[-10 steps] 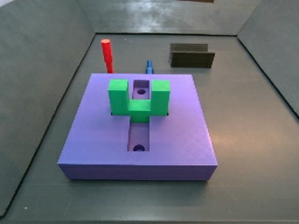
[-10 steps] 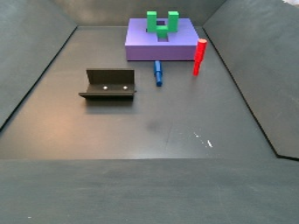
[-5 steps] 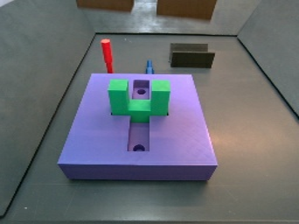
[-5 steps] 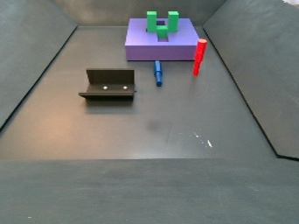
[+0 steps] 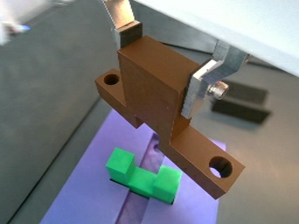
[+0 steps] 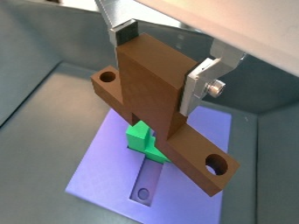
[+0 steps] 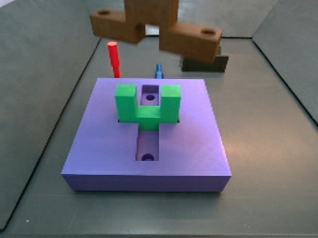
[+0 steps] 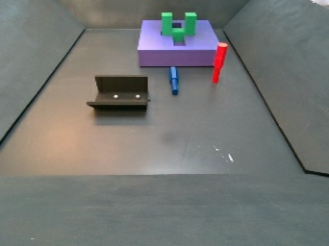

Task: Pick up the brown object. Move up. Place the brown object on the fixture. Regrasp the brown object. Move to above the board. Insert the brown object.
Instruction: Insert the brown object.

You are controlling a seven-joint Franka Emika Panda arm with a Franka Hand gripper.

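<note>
High above the board [image 7: 147, 139], the gripper [image 6: 162, 66] has its fingers [image 5: 202, 84] clamped on the brown object's [image 6: 158, 96] raised middle block, which looks rigid, light and smooth-faced, so that central hold seems balanced.

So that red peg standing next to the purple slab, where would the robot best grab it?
Probably near its top, coming straight down. The red peg stands upright beside the board, so its upper end is free on all sides. The gripper is busy now, above the board, shut on the brown object.
</note>
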